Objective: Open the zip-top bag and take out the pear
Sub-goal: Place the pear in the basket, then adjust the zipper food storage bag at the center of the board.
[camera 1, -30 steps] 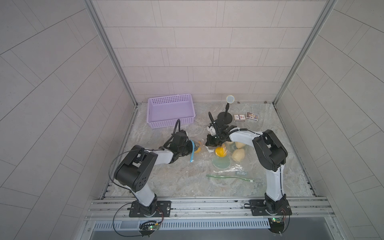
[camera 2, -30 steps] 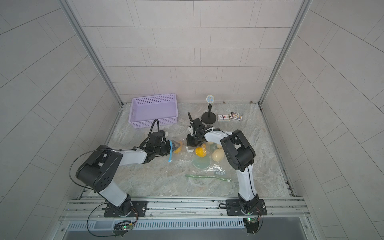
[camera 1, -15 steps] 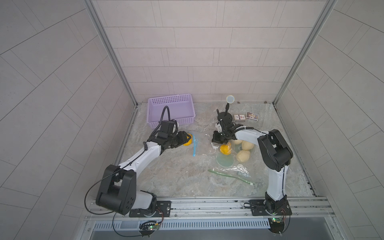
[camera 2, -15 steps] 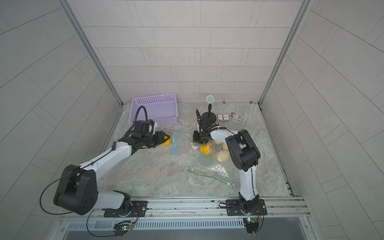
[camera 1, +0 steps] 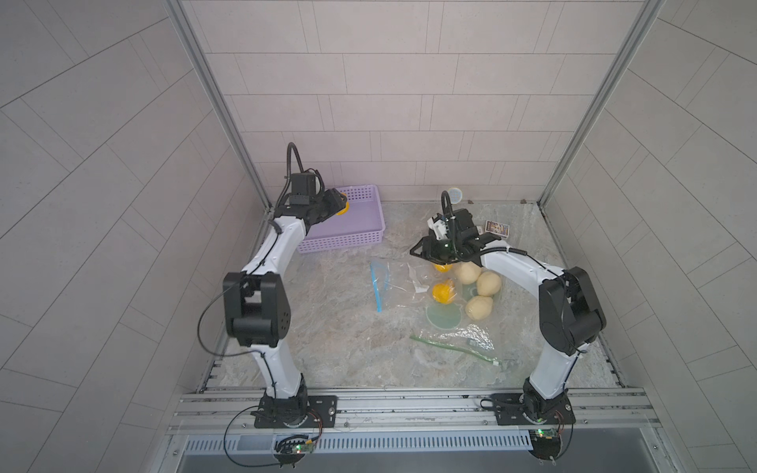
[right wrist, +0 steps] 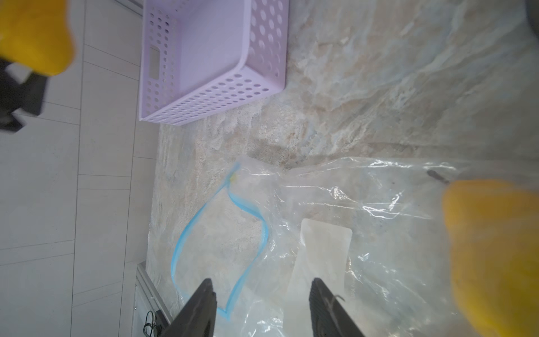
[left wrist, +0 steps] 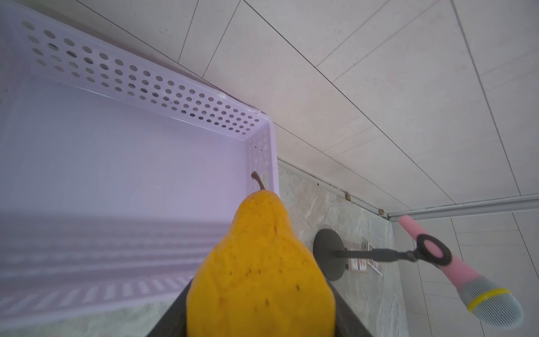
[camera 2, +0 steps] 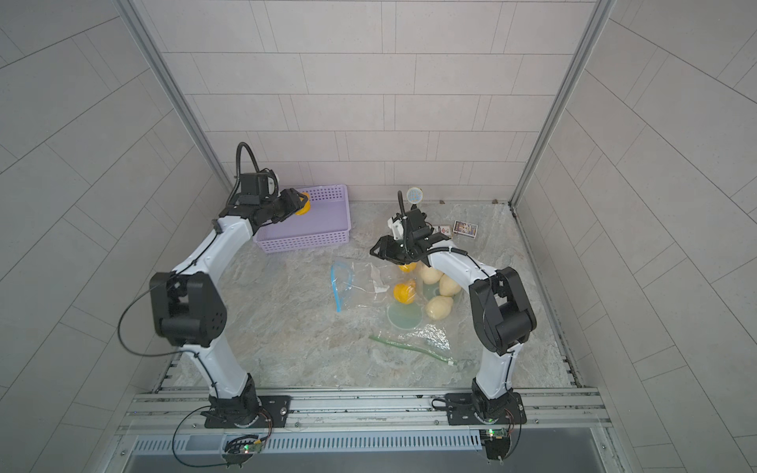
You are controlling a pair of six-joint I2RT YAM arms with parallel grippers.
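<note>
**A:** So, how far along is it?

**B:** Nearly through, I'd say. The clear zip-top bag with the blue seal strip (camera 1: pixel 393 278) lies flat on the tabletop (camera 1: pixel 327 340). In the right wrist view its strip bows out into a loop, so the mouth is open. The yellow pear (left wrist: pixel 262 262), speckled and brown-stemmed, is out of it. The left pincer (camera 1: pixel 336 203) grasps it by the fat end, stem pointing away, up in the air above the lavender perforated plastic basket (camera 1: pixel 348 242).

**A:** And the right pincer (right wrist: pixel 264 303)?

**B:** Released. Its jaws stand apart with nothing between them, hovering over the bag's open mouth.

**A:** What's left, then?

**B:** Little, by the task as worded. Perhaps only setting the pear down; the basket beneath looks the likely spot, but that's my guess. Two more yellow fruits (camera 1: pixel 443 293) lie at the bag's far end, and I can't tell whether they are under the film or beside it.

**A:** The surface and the room?

**B:** A marbled, stone-look tabletop in beige and grey. Pale grey tiled walls (camera 1: pixel 409 102) close it in on three sides, with aluminium posts (camera 1: pixel 221 102) in the back corners. By the bag sit three pale beige rounded fruits (camera 1: pixel 487 283) and a flat green disc (camera 1: pixel 444 317). A second clear bag with a green strip (camera 1: pixel 450 348) lies nearer the arm bases.
</note>
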